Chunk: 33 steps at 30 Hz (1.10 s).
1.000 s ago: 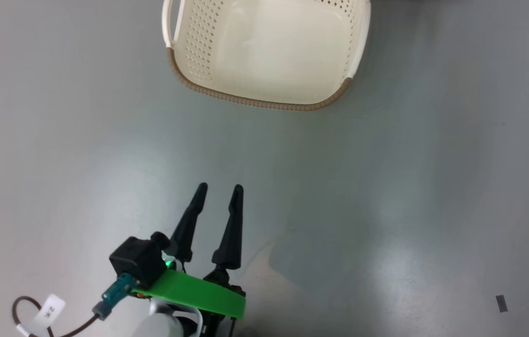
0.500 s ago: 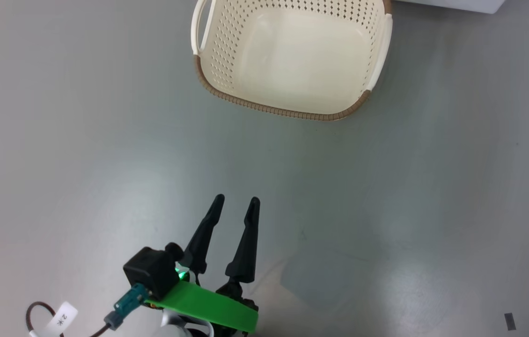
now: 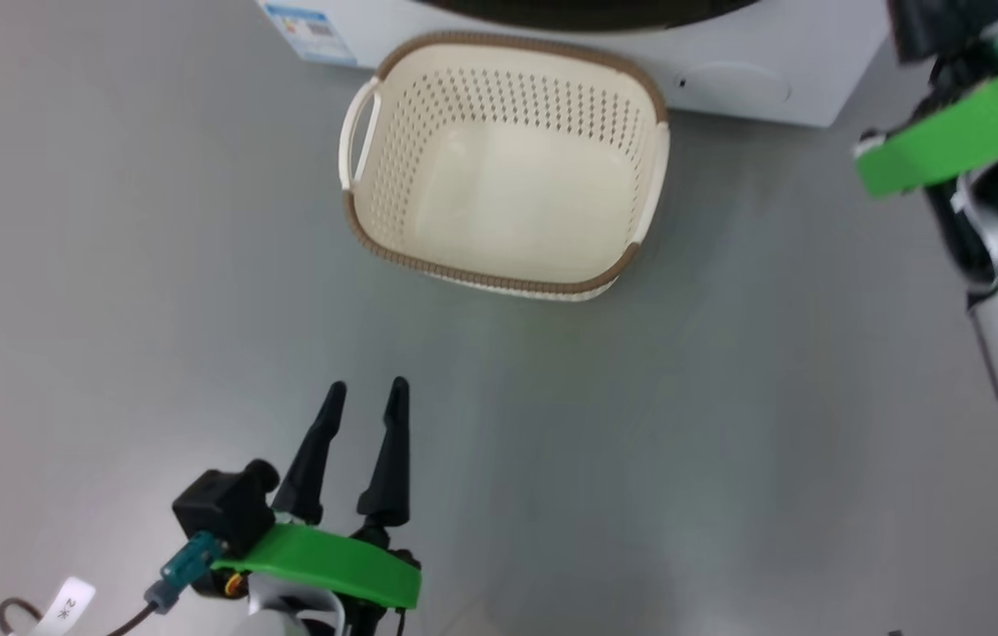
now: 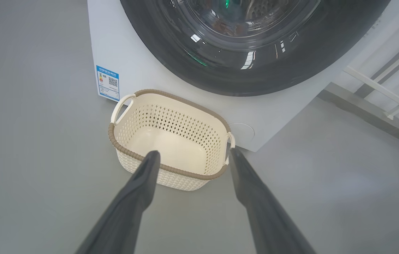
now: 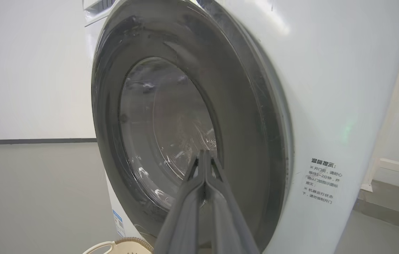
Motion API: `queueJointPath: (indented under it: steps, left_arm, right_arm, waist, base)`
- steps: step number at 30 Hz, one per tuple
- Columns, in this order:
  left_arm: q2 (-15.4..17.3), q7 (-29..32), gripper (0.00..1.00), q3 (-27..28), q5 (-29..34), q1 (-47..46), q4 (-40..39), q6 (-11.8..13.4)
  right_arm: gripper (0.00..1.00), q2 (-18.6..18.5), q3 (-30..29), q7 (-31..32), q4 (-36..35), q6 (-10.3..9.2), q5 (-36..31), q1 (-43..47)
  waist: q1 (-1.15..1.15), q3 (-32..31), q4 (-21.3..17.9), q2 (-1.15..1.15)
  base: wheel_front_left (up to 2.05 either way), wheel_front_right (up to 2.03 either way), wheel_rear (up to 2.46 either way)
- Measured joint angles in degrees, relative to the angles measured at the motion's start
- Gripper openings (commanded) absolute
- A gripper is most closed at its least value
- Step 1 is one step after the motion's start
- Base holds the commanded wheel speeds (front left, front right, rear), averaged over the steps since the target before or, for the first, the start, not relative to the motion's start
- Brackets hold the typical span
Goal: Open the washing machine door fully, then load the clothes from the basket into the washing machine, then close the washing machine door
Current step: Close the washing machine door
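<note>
Plainly, our left gripper (image 3: 368,385) hangs over the grey floor (image 3: 154,265) with its two dark fingers spread apart and nothing between them, pointing toward the basket (image 3: 508,97) but well short of it. We see the basket standing upright on the floor, close up against the lower front of the washing machine (image 3: 755,84). It sits between the blue label (image 4: 107,83) at the machine's left corner and the round flap (image 4: 242,131) further right, and its cream bottom is bare. The big black door (image 5: 249,116) lies flush against the machine's front. Our right gripper (image 5: 203,155) has its fingers pressed tightly together, gripping nothing, tips aimed at the door's glass window (image 5: 164,120). Behind that glass we make out something brownish, perhaps the clothes (image 4: 220,25), though it is too dim to be sure.
</note>
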Motion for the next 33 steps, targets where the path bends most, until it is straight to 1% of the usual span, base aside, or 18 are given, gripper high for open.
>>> queueJointPath:
  steps: [2, 3, 4, 5, 8, 13, 18, 21, 27, 29, 32, 33]
  left_arm:
    - [0.0, 0.0, 1.00, 1.4, 0.0, 0.9, 1.1, -0.1]
    - [0.0, 0.0, 1.00, 2.2, -0.5, 1.4, 1.7, -0.2]
    - [0.0, 0.0, 1.00, 2.9, -0.7, 2.0, 2.3, -0.6]
    - [0.0, 0.0, 1.00, 3.6, -0.6, 2.5, 3.0, -0.8]
    - [0.0, 0.0, 1.00, 5.4, -0.4, 3.8, 4.5, -1.4]
    - [0.1, 0.0, 1.00, 7.2, 0.8, 5.4, 6.8, -2.2]
    - [0.1, 0.0, 1.00, 7.9, 2.8, 5.8, 7.8, -2.6]
    - [0.1, 0.0, 1.00, 8.7, 3.4, 7.3, 8.5, -2.6]
    - [0.3, 0.0, 1.00, 10.7, 5.5, 9.5, 9.5, -2.6]
    - [0.3, 0.0, 1.00, 11.0, 6.2, 9.8, 9.5, -2.9]
    - [0.3, 0.0, 1.00, 11.3, 7.2, 10.3, 9.4, -3.6]
    - [0.3, 0.0, 1.00, 11.5, 7.7, 10.9, 9.4, -3.7]
  right_arm:
    - [0.22, 1.1, -0.7, 0.0, -1.6, 0.00, 0.5, 3.7]
    - [0.31, 1.7, -0.8, 0.0, -2.2, -0.01, 0.5, 5.5]
    - [0.44, 2.2, -0.9, 0.0, -2.9, -0.02, 0.5, 7.4]
    - [0.49, 2.8, -0.9, 0.0, -3.3, -0.02, 0.4, 9.2]
    - [1.00, 4.1, -1.5, 0.1, -4.8, -0.02, 0.4, 14.2]
    - [1.00, 5.4, -2.6, 0.1, -7.7, -0.03, 0.4, 21.6]
    - [1.00, 5.6, -5.4, 0.1, -10.3, -0.03, 0.3, 29.8]
    - [1.00, 6.4, -7.2, 0.1, -12.4, -0.03, 0.1, 34.4]
    - [1.00, 7.9, -10.6, 0.1, -15.5, -0.03, -0.9, 41.8]
    - [1.00, 8.5, -11.9, 0.1, -16.3, -0.03, -2.0, 44.1]
    - [1.00, 9.9, -14.4, 0.1, -17.3, -0.03, -2.6, 47.7]
    - [1.00, 11.0, -16.1, 0.1, -17.9, -0.03, -2.9, 50.1]
  waist:
    - [0.00, -1.9, -0.7, 0.00]
    - [0.00, -2.9, -1.1, 0.00]
    - [0.00, -3.9, -1.5, 0.00]
    - [0.00, -4.9, -1.8, 0.00]
    - [0.00, -8.0, -3.1, 0.00]
    - [0.00, -13.3, -5.6, 0.00]
    - [0.00, -18.2, -7.7, 0.00]
    - [0.00, -20.8, -9.1, 0.00]
    - [0.00, -24.1, -12.7, 0.00]
    - [0.00, -24.8, -13.8, 0.00]
    - [0.00, -25.9, -15.0, 0.00]
    - [0.00, -26.6, -15.6, 0.00]
  base:
    - [0.00, 0.00, 0.00]
    - [0.00, 0.00, 0.00]
    - [0.00, 0.00, 0.00]
    - [0.00, 0.00, 0.00]
    - [0.00, 0.00, 0.00]
    - [0.00, 0.00, 0.00]
    - [0.00, 0.00, 0.00]
    - [0.00, 0.00, 0.00]
    - [0.00, 0.00, 0.00]
    - [0.00, 0.00, 0.00]
    - [0.00, 0.00, 0.00]
    - [0.00, 0.00, 0.00]
